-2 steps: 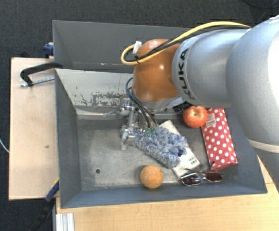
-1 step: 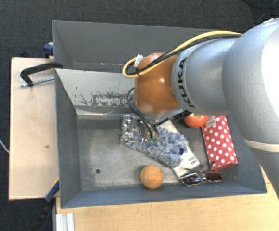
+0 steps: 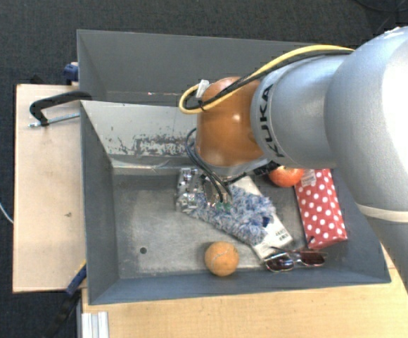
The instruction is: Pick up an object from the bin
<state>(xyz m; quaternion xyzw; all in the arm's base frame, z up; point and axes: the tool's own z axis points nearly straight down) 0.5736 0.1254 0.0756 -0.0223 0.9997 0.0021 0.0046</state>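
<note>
Poised with pincer (image 3: 188, 191) at left end of shaggy blue-white cloth (image 3: 245, 213), likely to nip it; open or closed, cannot tell.

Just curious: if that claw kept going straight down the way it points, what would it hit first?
Probably the left end of the fluffy blue-and-white cloth beside the claw, else the grey metal bin's floor; depth is unclear.
</note>
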